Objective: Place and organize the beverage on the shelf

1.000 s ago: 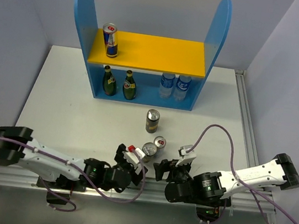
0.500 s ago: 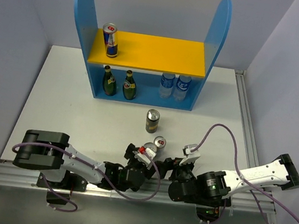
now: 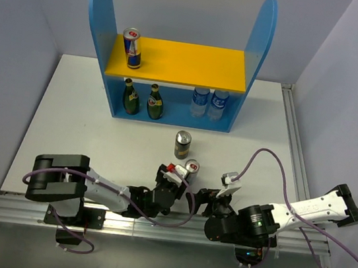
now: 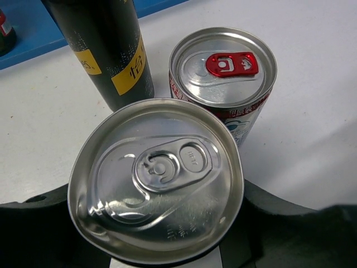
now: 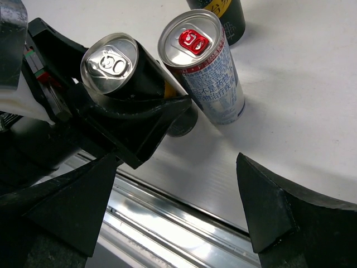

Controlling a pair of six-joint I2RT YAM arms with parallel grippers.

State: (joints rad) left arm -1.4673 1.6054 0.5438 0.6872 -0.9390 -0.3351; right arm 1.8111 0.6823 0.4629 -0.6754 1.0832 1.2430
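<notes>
Your left gripper (image 3: 174, 177) is clamped around the plain-topped can (image 4: 156, 178) by the desk's near edge, with the red-tab can (image 4: 223, 67) just beside it. Lift straight up before swinging toward the shelf (image 3: 189, 62) — a sideways drag could tip that neighbour. Your right gripper (image 5: 175, 195) hangs with fingers apart — hold it clear.

The left gripper (image 4: 162, 234) clasps a plain-tabbed can (image 4: 156, 181) (red-tabbed can (image 4: 223, 70) and dark can (image 4: 103, 50) just behind).

Bright, even light from above; soft shadows beside the red-tabbed can (image 5: 209, 72) on the white desk (image 5: 301, 128). Glare streaks the metal rail (image 5: 184, 223) (wrist views are sharp).
</notes>
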